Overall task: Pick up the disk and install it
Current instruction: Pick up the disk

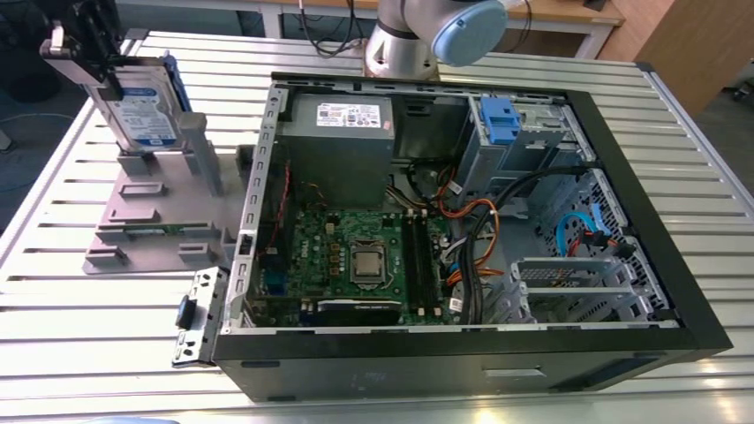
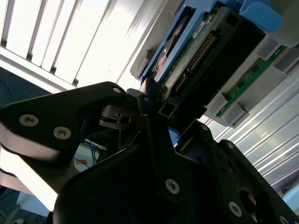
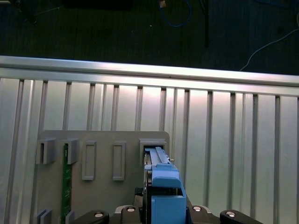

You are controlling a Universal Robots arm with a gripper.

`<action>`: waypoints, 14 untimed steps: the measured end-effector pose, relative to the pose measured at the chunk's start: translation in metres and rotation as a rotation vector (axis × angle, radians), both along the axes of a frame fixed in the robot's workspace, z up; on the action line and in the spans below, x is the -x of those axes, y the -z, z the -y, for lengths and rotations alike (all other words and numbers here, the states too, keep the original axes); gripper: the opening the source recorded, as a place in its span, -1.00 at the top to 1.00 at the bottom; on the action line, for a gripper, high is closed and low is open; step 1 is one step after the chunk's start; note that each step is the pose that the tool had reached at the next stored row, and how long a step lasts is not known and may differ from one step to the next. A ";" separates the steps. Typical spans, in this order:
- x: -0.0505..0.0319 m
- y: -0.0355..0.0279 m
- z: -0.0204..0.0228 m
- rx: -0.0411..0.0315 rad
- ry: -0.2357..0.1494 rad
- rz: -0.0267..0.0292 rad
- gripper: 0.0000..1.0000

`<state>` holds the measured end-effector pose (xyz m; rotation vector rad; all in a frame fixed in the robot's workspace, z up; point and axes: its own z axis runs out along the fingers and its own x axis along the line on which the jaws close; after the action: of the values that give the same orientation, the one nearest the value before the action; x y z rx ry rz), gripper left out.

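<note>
Gripping the disk [image 1: 139, 104] by its upper edge, as far as can be judged, the hand [image 1: 104, 71] holds it upright. Directly below the hand, the disk's lower edge meets the posts of a grey slotted holder [image 1: 154, 225] on the bench [image 1: 71, 300]. Well off to the hand's side lies an open computer case [image 1: 389, 371] with a blue clip [image 1: 500, 119] inside.

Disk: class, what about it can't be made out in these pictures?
- Exterior view: the grey holder hides the lower end of the disk; the gripper, cut by the top edge, covers its top.
- First wrist view: seen edge-on, label hidden.
- Second wrist view: the gripper's black body blocks its near end.
</note>
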<state>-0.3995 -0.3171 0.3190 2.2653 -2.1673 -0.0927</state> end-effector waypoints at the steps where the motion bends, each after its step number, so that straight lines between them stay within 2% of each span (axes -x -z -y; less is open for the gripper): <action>1: 0.0000 -0.0002 0.0000 0.0000 0.000 0.0000 0.26; 14: 0.0000 -0.0034 0.0000 0.0000 0.000 0.0000 0.26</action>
<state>-0.3995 -0.3171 0.3224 2.2653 -2.1673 -0.0927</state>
